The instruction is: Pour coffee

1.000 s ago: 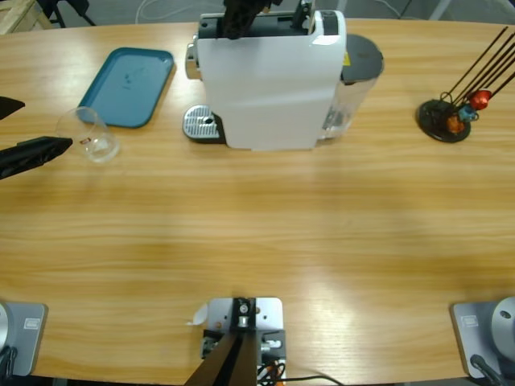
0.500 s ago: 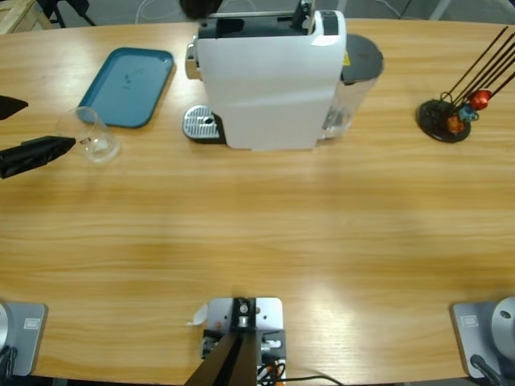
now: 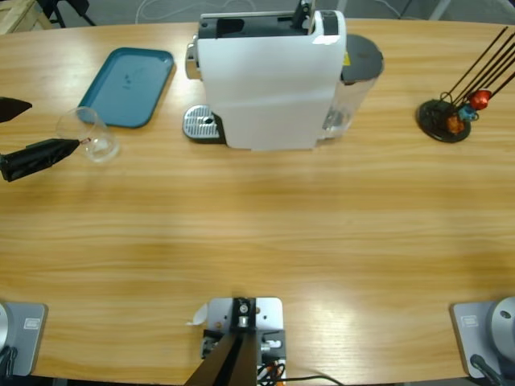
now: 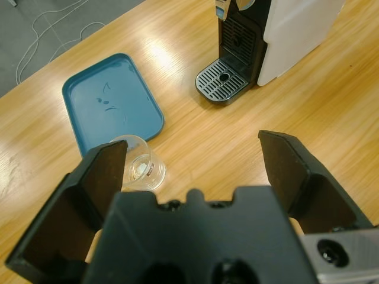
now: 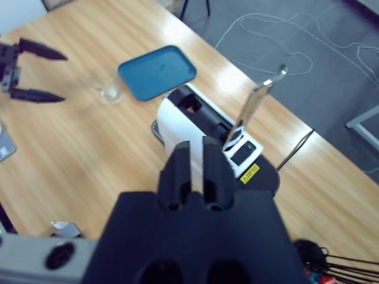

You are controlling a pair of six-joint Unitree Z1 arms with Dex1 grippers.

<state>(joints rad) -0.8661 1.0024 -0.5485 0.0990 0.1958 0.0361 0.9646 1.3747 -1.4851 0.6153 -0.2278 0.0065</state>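
Table (image 3: 257,233): long, pale wood, carrying everything below.
Coffee machine (image 3: 269,76): white body, upright at the far middle; its lever (image 5: 256,103) stands raised.
Drip grate (image 4: 222,80): round metal, at the machine's front foot, bare.
Tray (image 3: 129,86): teal, flat, left of the machine.
Left gripper (image 4: 192,163): low over the table's left edge, jaws spread wide, holding nothing; jaw tips above and short of the glass.
Right gripper (image 5: 196,168): high above the machine, jaws pressed together, empty.
Capsule stand (image 3: 447,119): black wire, far right, with orange and red capsules.
Glass (image 3: 88,134): clear, upright, just in front of the tray's near corner.
Coffee (image 4: 142,172): thin pale film at the glass bottom, hard to make out.
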